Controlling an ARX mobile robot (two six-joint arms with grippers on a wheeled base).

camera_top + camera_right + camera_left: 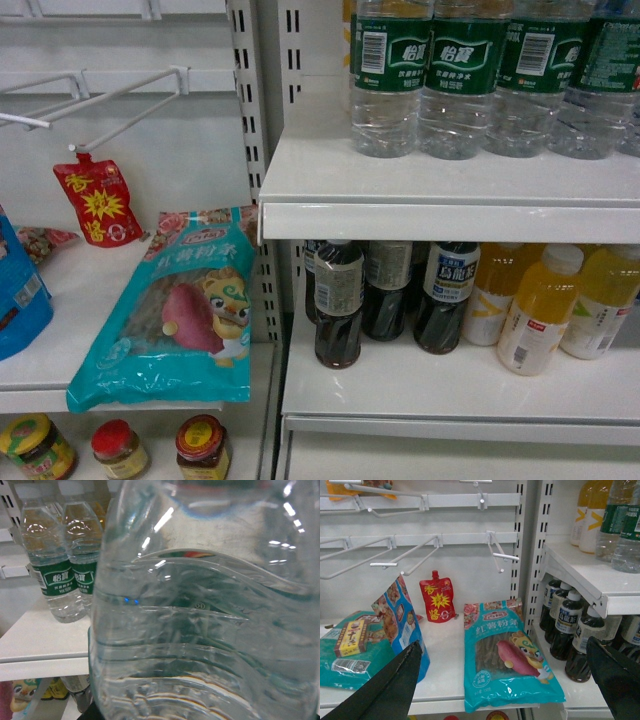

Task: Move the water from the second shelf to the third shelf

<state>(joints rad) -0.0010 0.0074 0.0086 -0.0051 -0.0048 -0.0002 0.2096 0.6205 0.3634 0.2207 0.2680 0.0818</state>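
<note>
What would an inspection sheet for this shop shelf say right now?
Surface: white shelf boards, nothing spilled.
Job's things: row of water bottles on the upper board; one close water bottle fills the right wrist view.
Clutter: dark tea bottles, yellow drinks, teal noodle bag, red pouch, jars.
Grippers: left gripper open, empty; right gripper not seen.
Cables: nothing seen.
Surroundings: bare wire hooks.

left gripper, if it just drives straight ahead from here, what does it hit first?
Probably the teal sweet-potato noodle bag lying on the shelf, centred between the open left gripper fingers. The red sauce pouch and back panel sit behind it. Depth is hard to judge.
</note>
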